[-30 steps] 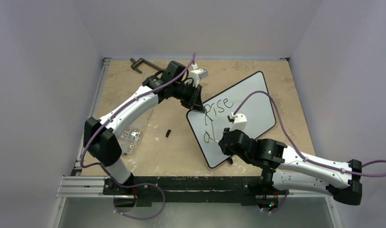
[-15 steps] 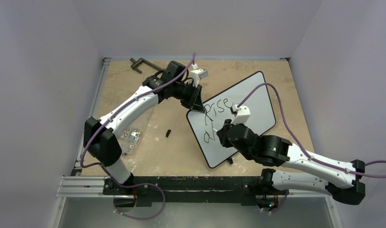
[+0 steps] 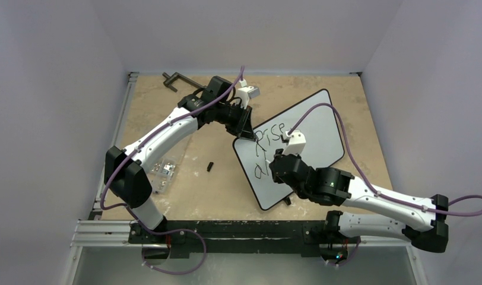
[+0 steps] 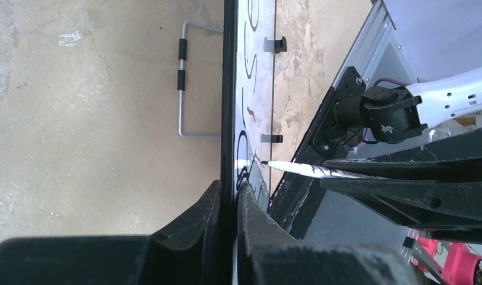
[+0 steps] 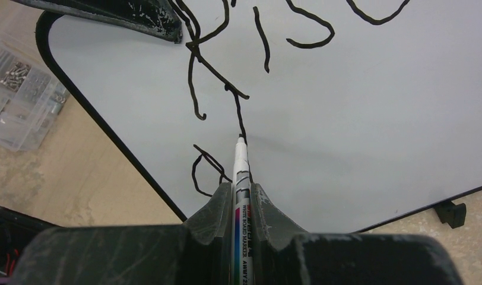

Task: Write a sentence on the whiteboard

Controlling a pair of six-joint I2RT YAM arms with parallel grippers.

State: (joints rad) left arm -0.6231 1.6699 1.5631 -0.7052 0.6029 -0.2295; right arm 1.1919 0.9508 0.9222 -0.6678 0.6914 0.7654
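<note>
On the right half of the table (image 3: 185,196), one whiteboard (image 3: 313,119) is seen, turned at an angle, and its far left corner is pinched by the left gripper (image 4: 230,193) — two fingers pressed against either face of the black rim. One marker (image 5: 241,169) is clamped between the fingers of the right gripper (image 5: 240,195) (hardly any gap is left beside the barrel), and its tip is set on the white surface partway along a black stroke. Of the sentence (image 3: 273,135), two rows are counted — "Rise" above, a few letters below. Left of the board, one small black piece (image 3: 210,166) and one clear box of screws (image 3: 161,172) are seen; one metal clamp (image 3: 179,79) is lying at the far edge.
</note>
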